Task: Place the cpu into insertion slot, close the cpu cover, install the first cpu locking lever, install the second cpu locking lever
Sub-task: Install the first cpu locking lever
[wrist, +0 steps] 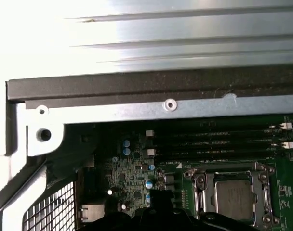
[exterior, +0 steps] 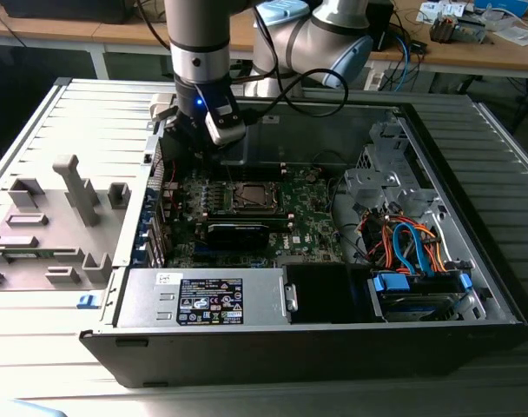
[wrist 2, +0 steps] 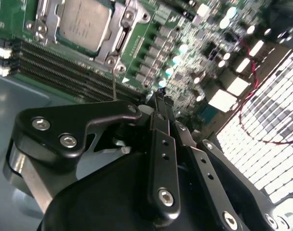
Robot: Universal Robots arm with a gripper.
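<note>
I see open-topped case (exterior: 472, 287), access from above free. Insertion slot (exterior: 251, 198) uncovered overhead, cpu (wrist 2: 84, 24) seated inside it. End effector (exterior: 190, 139) hangs above board corner near case back wall (wrist: 151, 86). Black card (exterior: 238, 230) lies just beside slot. Cable bundle (exterior: 403, 248) and drive cage (exterior: 377, 174) crowd exterior view's right.

cpu (wrist 2: 84, 21): silver-grey | motherboard (wrist: 137, 178): green | gripper (wrist 2: 161, 103): black | cables (exterior: 412, 243): blue, orange

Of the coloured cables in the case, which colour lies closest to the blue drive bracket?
The blue cables, running down to the blue drive bracket; the orange cables sit farther from it.
</note>
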